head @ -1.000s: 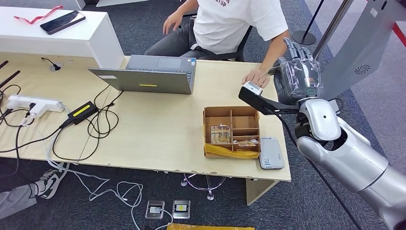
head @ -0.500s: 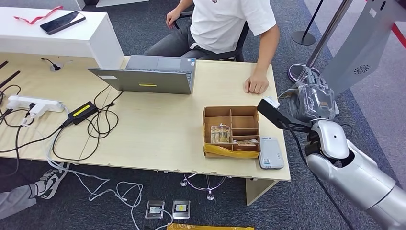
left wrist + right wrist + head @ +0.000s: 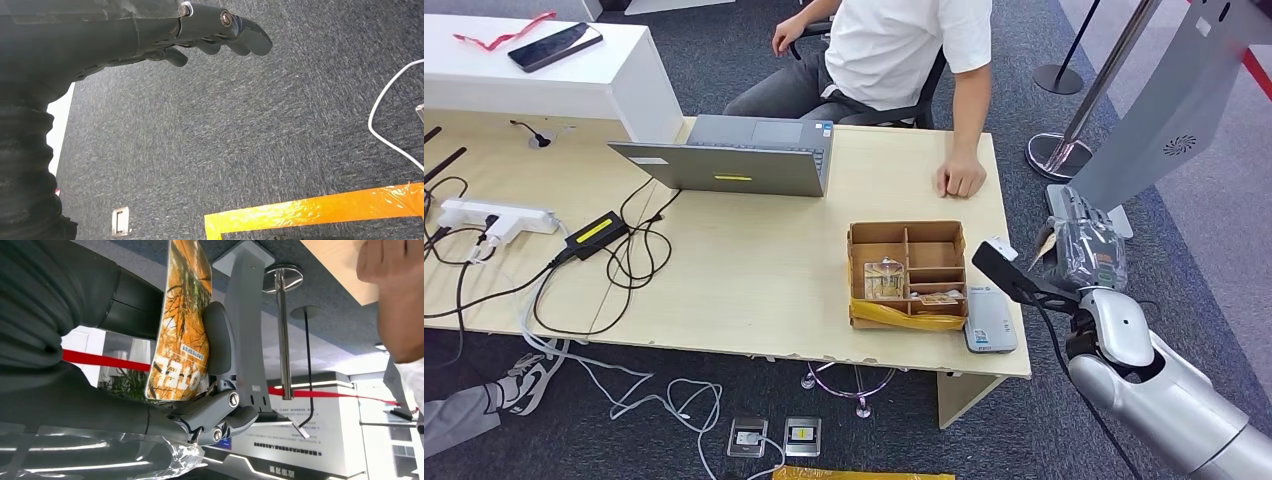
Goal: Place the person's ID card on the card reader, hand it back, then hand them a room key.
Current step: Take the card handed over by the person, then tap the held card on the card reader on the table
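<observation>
Right hand (image 3: 1086, 252) hangs off the desk's right edge, just beyond the cardboard organiser box (image 3: 908, 273), fingers clamped on an orange-printed card (image 3: 181, 325), pinched flat between thumb and fingers in the right wrist view. Whether this is the ID card or a room key cannot be told; the print reads partly like "hotel". White card reader (image 3: 991, 319) lies on the desk (image 3: 754, 280), touching the box's right wall at the near corner, nothing on it. More cards (image 3: 884, 279) sit in the box's near compartments. The person's hand (image 3: 961, 179) rests as a fist on the desk beyond the box. Left hand (image 3: 220, 30) hangs over the carpet, fingers loosely extended, holding nothing. Risks, judged: the edge-on pinch looks shallow, so a wrist turn could let the card slip to the floor; coming in over the reader, the hand could clip the box wall and shove the reader off the desk edge.
</observation>
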Robot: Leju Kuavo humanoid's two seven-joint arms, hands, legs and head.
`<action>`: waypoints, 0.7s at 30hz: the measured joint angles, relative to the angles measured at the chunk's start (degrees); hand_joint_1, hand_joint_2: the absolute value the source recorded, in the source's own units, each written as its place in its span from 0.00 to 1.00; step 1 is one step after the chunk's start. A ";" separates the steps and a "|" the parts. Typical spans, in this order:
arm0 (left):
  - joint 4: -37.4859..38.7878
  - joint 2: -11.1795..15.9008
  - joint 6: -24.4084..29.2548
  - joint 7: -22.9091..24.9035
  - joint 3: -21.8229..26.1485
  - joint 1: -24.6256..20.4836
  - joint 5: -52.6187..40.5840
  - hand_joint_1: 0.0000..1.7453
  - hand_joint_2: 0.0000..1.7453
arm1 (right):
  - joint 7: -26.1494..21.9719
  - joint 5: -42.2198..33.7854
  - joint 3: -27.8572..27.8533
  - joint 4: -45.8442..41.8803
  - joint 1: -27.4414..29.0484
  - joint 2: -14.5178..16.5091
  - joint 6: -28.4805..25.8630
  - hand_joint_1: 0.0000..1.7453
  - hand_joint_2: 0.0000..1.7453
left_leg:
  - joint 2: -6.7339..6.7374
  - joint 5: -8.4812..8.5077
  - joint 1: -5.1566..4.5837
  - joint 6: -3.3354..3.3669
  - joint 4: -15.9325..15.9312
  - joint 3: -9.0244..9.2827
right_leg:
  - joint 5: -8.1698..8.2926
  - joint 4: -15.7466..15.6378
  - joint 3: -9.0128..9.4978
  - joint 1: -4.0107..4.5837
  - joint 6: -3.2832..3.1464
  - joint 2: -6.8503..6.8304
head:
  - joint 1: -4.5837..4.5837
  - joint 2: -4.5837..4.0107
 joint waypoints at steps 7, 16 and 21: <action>0.00 -0.07 0.16 0.74 0.01 -0.01 0.01 0.00 1.00 | -1.13 0.62 -0.28 0.79 2.66 0.67 1.93 0.97 1.00 | 0.00 0.00 0.00 0.00 0.00 -0.02 | 0.00 0.01 0.01 0.00 0.00 -0.01 | 0.00 0.00; 0.00 -0.25 0.65 1.05 0.24 -0.04 0.03 0.00 1.00 | -4.54 -0.62 -0.28 5.04 4.76 4.34 2.10 0.97 1.00 | -0.05 0.02 0.02 -0.03 -0.01 -0.02 | 0.00 0.01 0.01 0.01 0.00 -0.01 | -0.01 0.00; 0.00 -0.33 0.66 0.26 0.95 -0.04 0.00 0.00 1.00 | -4.78 -1.54 -0.32 7.13 6.72 5.43 1.08 0.98 1.00 | -0.06 0.02 0.02 -0.03 0.00 -0.02 | 0.00 0.00 0.01 0.01 0.00 -0.01 | -0.01 0.00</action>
